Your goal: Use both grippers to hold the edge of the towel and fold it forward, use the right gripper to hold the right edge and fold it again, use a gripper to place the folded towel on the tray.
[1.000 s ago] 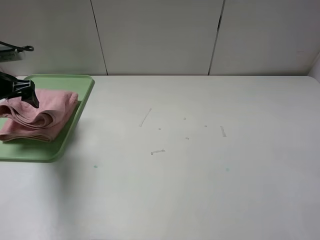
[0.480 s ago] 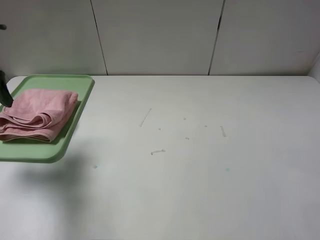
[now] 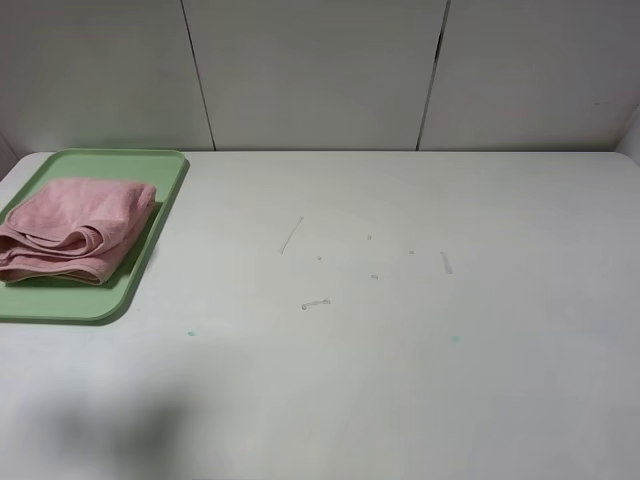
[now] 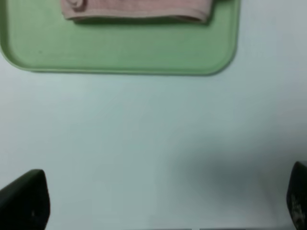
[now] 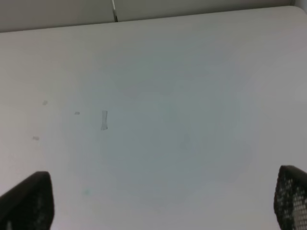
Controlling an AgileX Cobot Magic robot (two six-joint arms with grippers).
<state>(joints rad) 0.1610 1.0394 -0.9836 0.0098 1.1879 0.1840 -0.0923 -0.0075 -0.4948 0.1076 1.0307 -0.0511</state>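
Resting folded on the light-green tray [image 3: 150,235], far left of the worktop [image 3: 400,330]: the pink towel [image 3: 75,228].
Both grippers hang over bare worktop, left gripper [image 4: 158,201] and right gripper [image 5: 163,201] each with jaws wide apart, holding nothing.

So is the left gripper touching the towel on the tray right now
Apart. In the left wrist view the open left gripper hangs over bare table, while the towel lies on the tray well beyond its fingertips.
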